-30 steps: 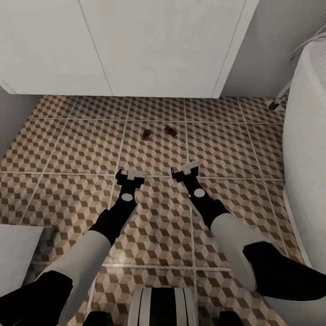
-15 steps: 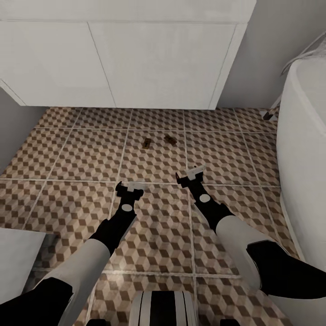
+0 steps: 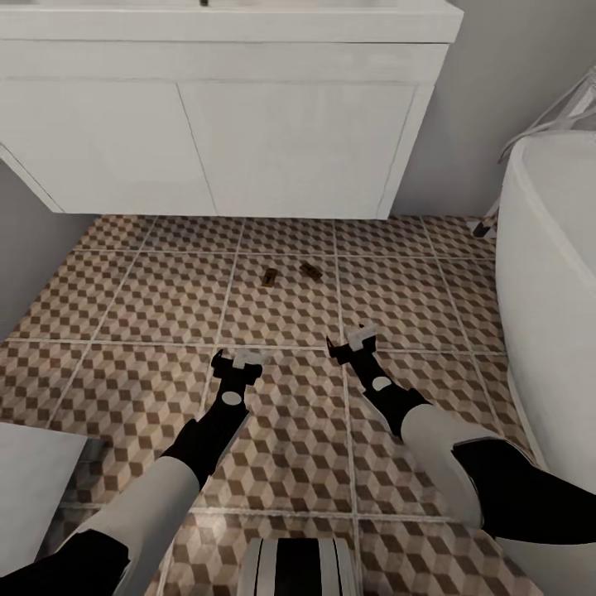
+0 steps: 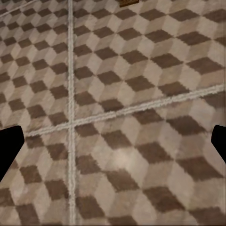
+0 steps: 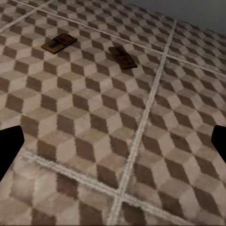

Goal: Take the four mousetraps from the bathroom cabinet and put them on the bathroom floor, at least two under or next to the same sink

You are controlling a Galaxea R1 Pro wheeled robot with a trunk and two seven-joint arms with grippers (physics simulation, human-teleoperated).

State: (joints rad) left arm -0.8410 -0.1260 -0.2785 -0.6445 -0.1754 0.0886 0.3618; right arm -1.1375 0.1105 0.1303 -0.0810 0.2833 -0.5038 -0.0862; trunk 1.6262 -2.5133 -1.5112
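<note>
- Head view puts the sink (image 3: 223, 25) vanity ahead over the bathroom floor (image 3: 124, 290).
- Both your fingers, left (image 3: 237, 361) and right (image 3: 351, 342), hang released and empty.
- Two mousetraps (image 3: 269, 277) lie beyond your fingertips, near the vanity.
- Two likely remain; your next move looks like the cabinet.
</note>
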